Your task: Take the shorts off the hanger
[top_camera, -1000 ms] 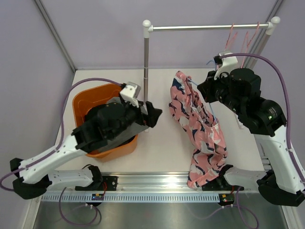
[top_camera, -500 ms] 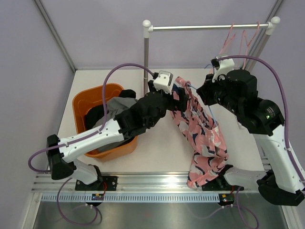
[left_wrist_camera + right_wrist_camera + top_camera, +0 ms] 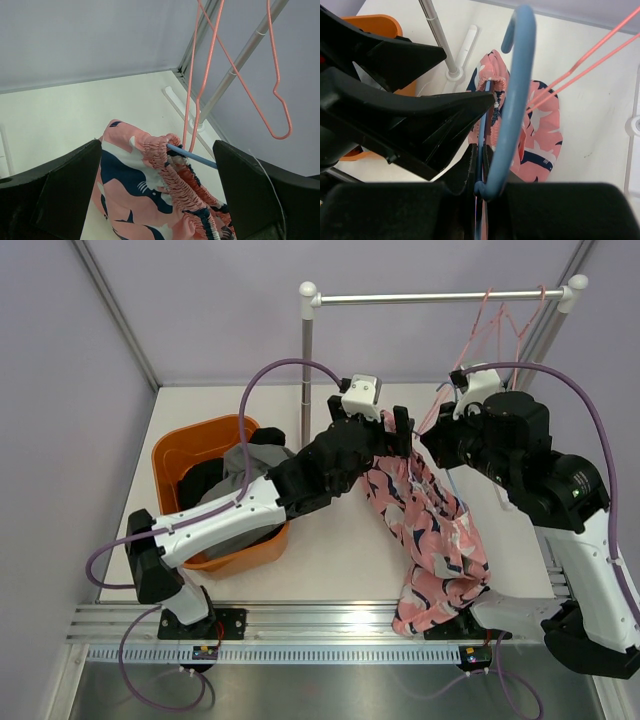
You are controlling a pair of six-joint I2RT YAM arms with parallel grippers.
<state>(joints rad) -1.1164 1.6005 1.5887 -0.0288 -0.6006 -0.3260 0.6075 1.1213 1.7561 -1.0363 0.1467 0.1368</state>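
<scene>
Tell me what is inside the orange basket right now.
Inside the orange basket lie crumpled clothes: a grey garment and black fabric beside it. The left arm crosses over part of the basket, so whatever lies beneath it, and the basket's bottom, cannot be seen.

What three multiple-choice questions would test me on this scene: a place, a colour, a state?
1. Where is the orange plastic tub? A) on the rail B) left side of the table C) right side
2. What colour is the slim hanger inside the pink patterned shorts? A) blue B) green C) black
3. How is the left gripper? A) shut on the tub B) shut on the hanger C) wide open
Answers: B, seen from above; A, its blue hook shows at the right wrist; C, its fingers stand apart, flanking the waistband.
</scene>
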